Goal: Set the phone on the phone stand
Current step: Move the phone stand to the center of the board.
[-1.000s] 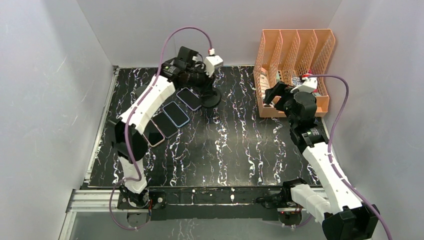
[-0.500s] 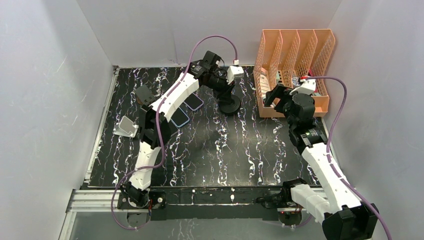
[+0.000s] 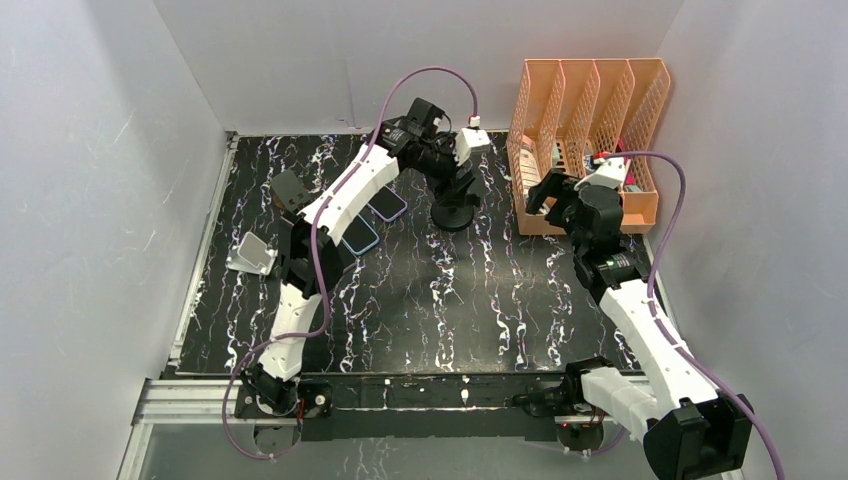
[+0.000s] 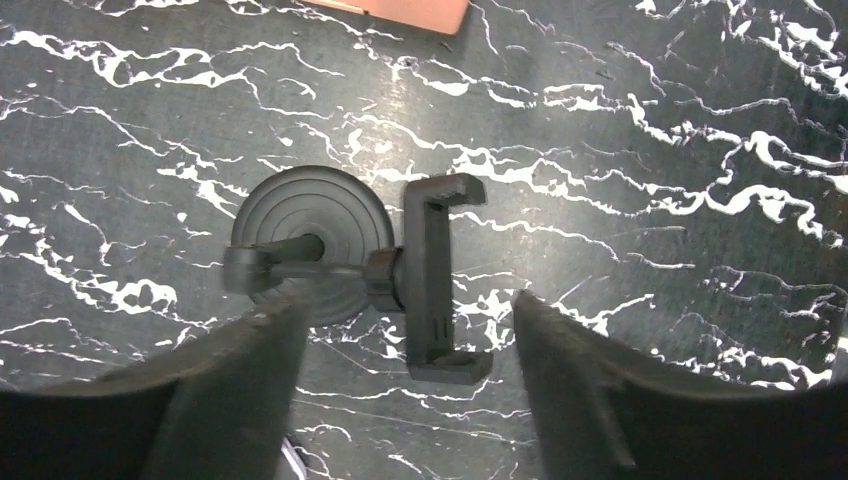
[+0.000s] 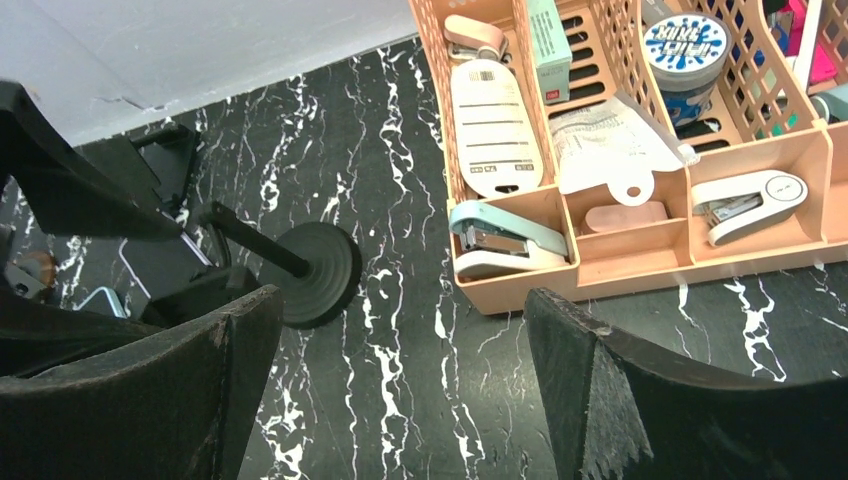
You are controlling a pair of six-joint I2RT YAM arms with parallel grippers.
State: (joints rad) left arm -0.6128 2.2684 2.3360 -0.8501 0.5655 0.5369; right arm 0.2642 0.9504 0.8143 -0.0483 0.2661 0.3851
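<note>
The black phone stand (image 3: 452, 212) stands on the marble table, with a round base (image 4: 312, 240) and an empty clamp (image 4: 440, 275) on a short arm. My left gripper (image 3: 467, 186) hangs open just above it, its fingers (image 4: 250, 380) on either side of the clamp's lower end without touching. Four phones (image 3: 385, 203) (image 3: 360, 236) lie flat to the left of the stand, partly under my left arm. My right gripper (image 3: 545, 190) is open and empty in front of the orange organizer, and its view shows the stand's base (image 5: 318, 270) to the left.
An orange mesh organizer (image 3: 585, 215) at the back right holds staplers (image 5: 505, 240), a tag and a tub. A white angled holder (image 3: 250, 255) and a black one (image 3: 290, 188) sit on the left side of the table.
My left gripper carried the stand rightward from beside the phones, then opened and let it go. The right arm has barely moved.
</note>
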